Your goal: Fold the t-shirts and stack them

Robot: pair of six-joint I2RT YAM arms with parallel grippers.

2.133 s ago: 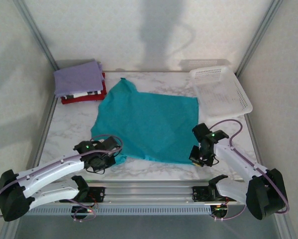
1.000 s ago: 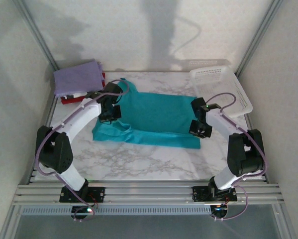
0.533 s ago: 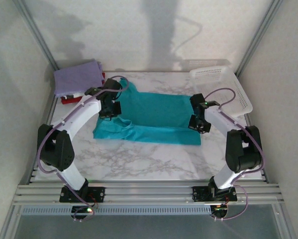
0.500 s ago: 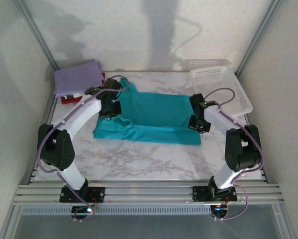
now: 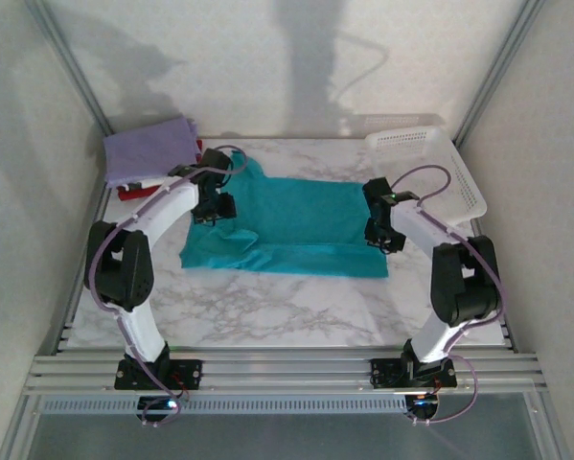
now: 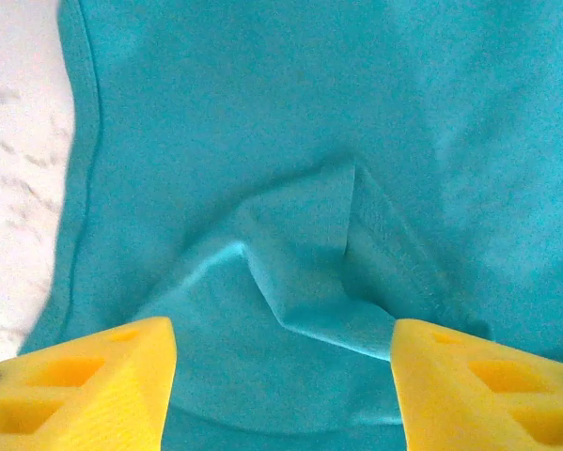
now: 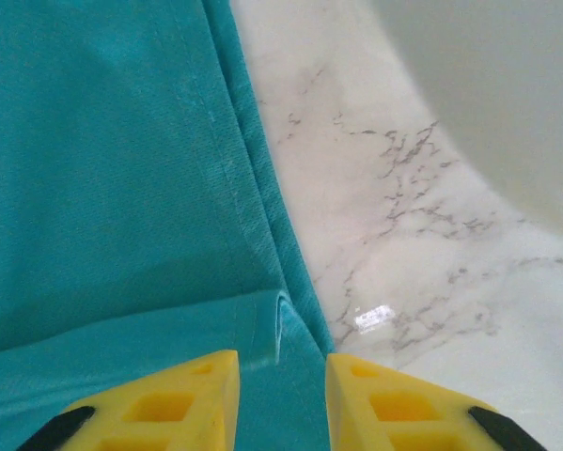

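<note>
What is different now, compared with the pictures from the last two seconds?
Both arms carried the near hem of the teal t-shirt away from their bases, folding a strip of it over. The left gripper and the right gripper have opened and let it go. The folded stack and the basket stayed put.

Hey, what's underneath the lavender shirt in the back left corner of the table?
Under the lavender shirt, the edge of a red shirt peeks out at the bottom of the pile, with a thin black-and-white patterned strip between them. The rest of both is covered.
</note>
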